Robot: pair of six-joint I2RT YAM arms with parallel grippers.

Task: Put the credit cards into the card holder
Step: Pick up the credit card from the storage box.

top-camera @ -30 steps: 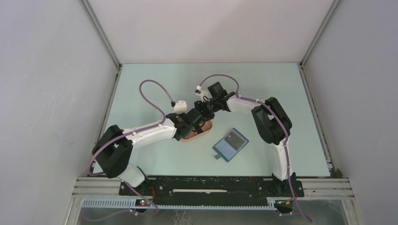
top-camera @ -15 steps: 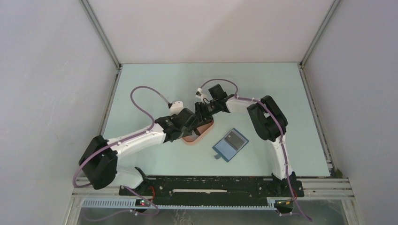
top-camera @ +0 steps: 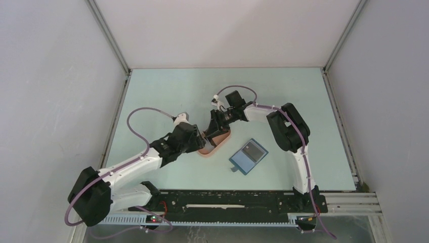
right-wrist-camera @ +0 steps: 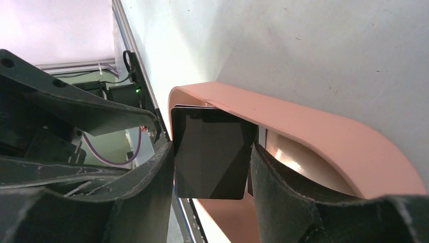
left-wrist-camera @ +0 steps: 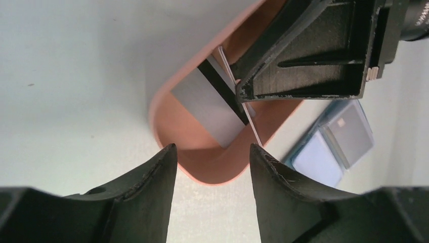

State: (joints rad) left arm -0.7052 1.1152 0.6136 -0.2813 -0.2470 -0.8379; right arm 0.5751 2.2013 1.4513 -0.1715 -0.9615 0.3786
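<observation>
The pink oval tray point(top-camera: 216, 146) lies mid-table. My right gripper point(top-camera: 213, 130) reaches into it. In the right wrist view, my right gripper point(right-wrist-camera: 211, 147) is closed on the side edges of a black card point(right-wrist-camera: 210, 162), which stands tilted up against the tray's rim point(right-wrist-camera: 303, 119). In the left wrist view that card shows edge-on as a thin pale line point(left-wrist-camera: 250, 124), and a grey card with a black stripe point(left-wrist-camera: 207, 104) lies flat in the tray point(left-wrist-camera: 212, 177). My left gripper point(left-wrist-camera: 212, 149) is open and empty, over the tray's near end. The blue card holder point(top-camera: 248, 156) lies open to the right of the tray.
The left arm stretches low across the near-left of the table with its purple cable point(top-camera: 139, 114) looping above it. The card holder also shows in the left wrist view point(left-wrist-camera: 331, 147), beyond the tray. White walls and a metal frame enclose the table.
My left elbow has moved toward the near left, and my left gripper has opened. My right gripper has stayed in the tray.
</observation>
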